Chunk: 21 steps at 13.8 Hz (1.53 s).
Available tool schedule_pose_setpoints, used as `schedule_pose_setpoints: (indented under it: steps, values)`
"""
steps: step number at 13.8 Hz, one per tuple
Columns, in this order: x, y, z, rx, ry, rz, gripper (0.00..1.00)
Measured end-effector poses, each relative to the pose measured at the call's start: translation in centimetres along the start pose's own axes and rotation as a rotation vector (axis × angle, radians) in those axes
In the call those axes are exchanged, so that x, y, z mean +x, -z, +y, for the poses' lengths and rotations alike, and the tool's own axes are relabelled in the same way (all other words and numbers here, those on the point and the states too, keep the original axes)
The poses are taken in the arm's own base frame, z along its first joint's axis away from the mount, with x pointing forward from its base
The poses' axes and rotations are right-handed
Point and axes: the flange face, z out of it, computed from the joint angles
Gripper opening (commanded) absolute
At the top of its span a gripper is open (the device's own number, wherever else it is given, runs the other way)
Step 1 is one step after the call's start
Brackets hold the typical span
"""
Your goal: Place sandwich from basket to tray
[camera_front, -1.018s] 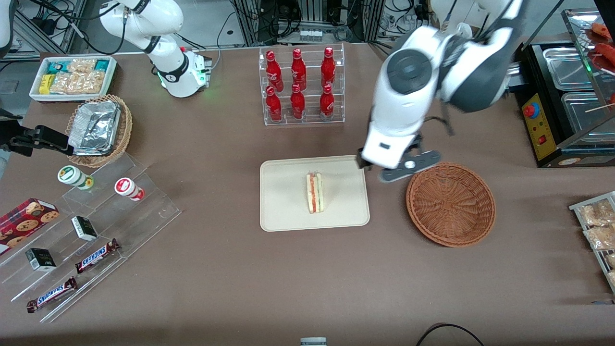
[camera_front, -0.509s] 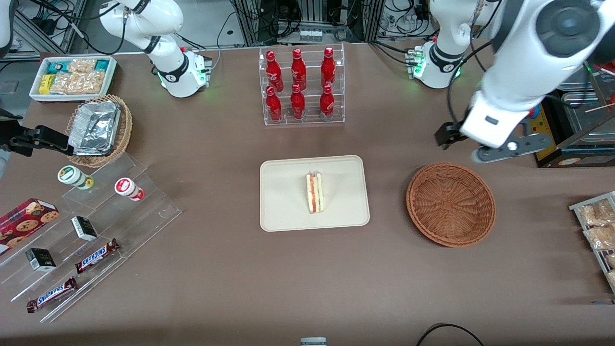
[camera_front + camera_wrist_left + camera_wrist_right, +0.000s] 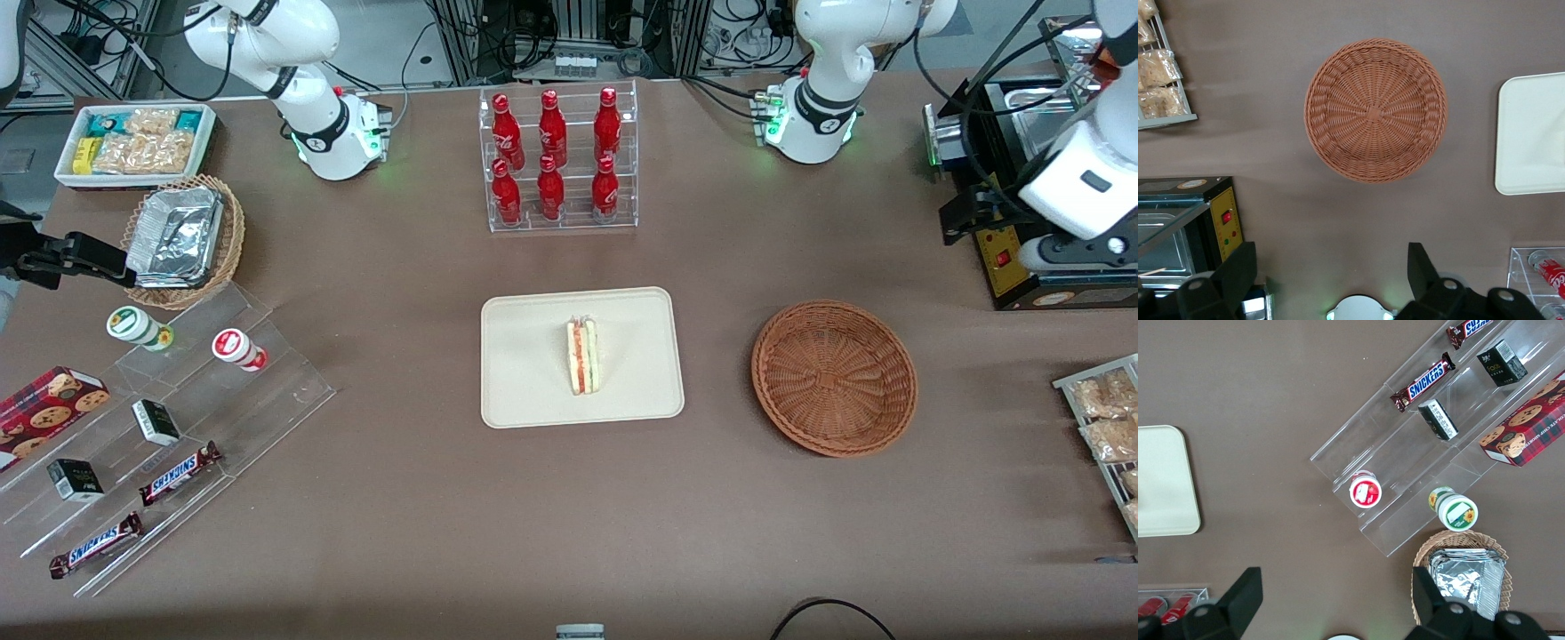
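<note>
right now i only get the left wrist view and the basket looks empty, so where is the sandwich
Observer: The sandwich lies near the middle of the tray.
Operator: ok and where is my gripper
Observer: The gripper, open, hangs over the black machine with the yellow panel, at the working arm's end of the table, farther from the front camera than the basket.
Operator: anything else on the tray
Observer: No, only the sandwich is on it.

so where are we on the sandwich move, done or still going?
Looks done. The sandwich lies on the tray, and the basket holds nothing. The gripper is high above the table at the working arm's end, jaws open and holding nothing. Nothing seems left except perhaps parking the arm.
</note>
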Motion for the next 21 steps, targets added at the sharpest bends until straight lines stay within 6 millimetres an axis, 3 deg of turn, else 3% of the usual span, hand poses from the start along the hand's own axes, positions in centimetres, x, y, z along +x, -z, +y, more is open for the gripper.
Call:
schedule_pose_setpoints:
  steps: [5,15,21]
  values:
    - [-0.6,0.5,-1.1,-0.065,-0.072,0.013,1.0]
    - [1.0,0.4,2.1,-0.062,-0.14,0.045,1.0]
    - [0.6,0.7,-1.1,-0.067,-0.067,0.031,1.0]
